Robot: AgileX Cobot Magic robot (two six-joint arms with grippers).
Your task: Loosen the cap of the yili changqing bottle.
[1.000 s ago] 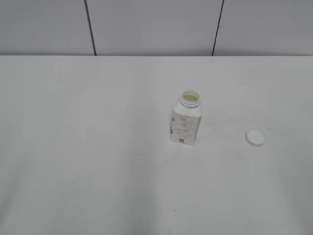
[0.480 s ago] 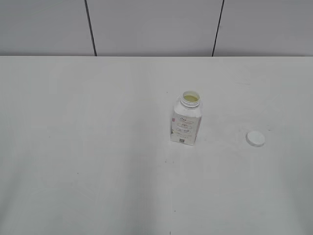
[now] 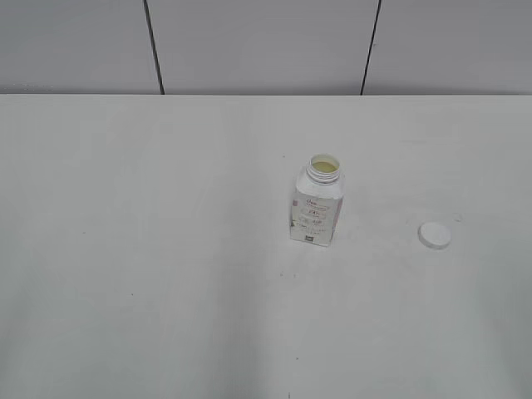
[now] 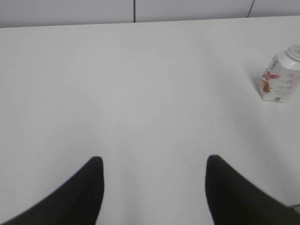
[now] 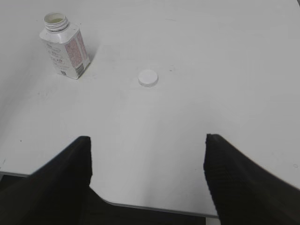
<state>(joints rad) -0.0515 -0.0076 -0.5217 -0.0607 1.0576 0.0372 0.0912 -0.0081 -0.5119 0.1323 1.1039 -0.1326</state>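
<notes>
Left gripper (image 4: 152,161): nearest in the left wrist view, its two dark fingers (image 4: 89,192) stand well apart with only bare tabletop between them; it holds nothing.
Right gripper (image 5: 147,140): nearest in the right wrist view, its two dark ribbed fingers (image 5: 70,178) are spread wide above the near edge of the table; nothing is between them.
Table (image 3: 166,249): a plain white surface, seen at a downward slant in the exterior view; neither arm shows in that view.
Cap (image 3: 434,234): a small round white screw cap, off the bottle, lying flat on the table to the bottle's right and well apart from it; it also shows in the right wrist view (image 5: 148,78).
Yili changqing bottle (image 3: 316,208): stands upright right of the table's middle, neck open, pale yellowish inside; white body, label with small grey print and pink-red marks; far from both grippers.
Wall (image 3: 266,41): grey panels with dark vertical seams behind the table's far edge.
</notes>
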